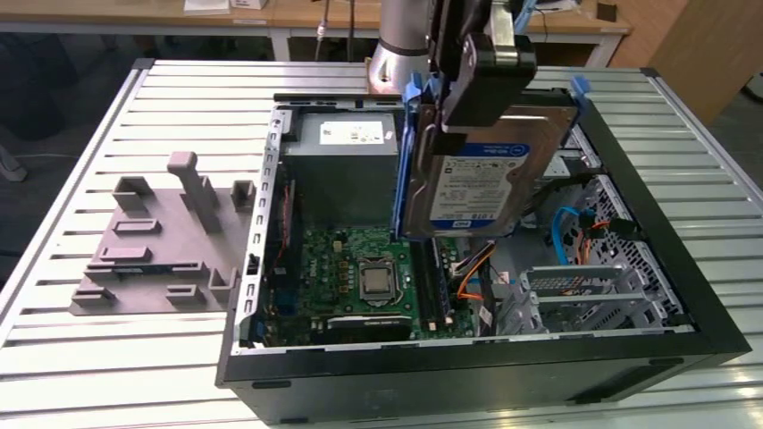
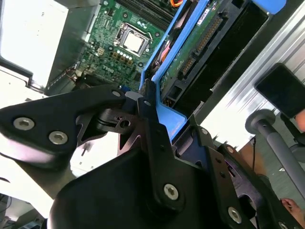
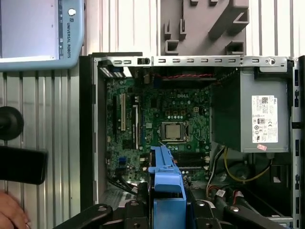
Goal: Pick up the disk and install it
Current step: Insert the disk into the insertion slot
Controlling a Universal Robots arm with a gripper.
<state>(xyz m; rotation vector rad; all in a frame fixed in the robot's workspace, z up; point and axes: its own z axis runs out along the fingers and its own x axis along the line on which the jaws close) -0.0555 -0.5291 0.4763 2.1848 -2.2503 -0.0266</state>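
Observation:
The disk (image 1: 483, 183) hangs upright over the open computer case (image 1: 477, 362), its white-and-blue label facing the exterior view. Blue carrier rails (image 1: 409, 152) run along its edges. My gripper (image 1: 463, 114) is shut on the disk's upper end, with the black gripper body above it. In the second wrist view the black fingers (image 2: 145, 112) clamp the blue rail (image 2: 167, 119), and the disk's green circuit side (image 2: 190, 52) faces sideways, away from the exterior view. In the first wrist view the blue carrier (image 3: 167, 176) sticks out from my gripper (image 3: 167, 212) above the motherboard (image 3: 162, 124).
Inside the case are a grey power supply box (image 1: 346, 165), the motherboard (image 1: 364, 277), orange and blue cables (image 1: 573, 228) and a metal drive cage (image 1: 591, 290). A grey holder fixture (image 1: 161, 237) lies on the slatted table at the exterior view's left. A person's hand (image 3: 9, 212) is beside the case.

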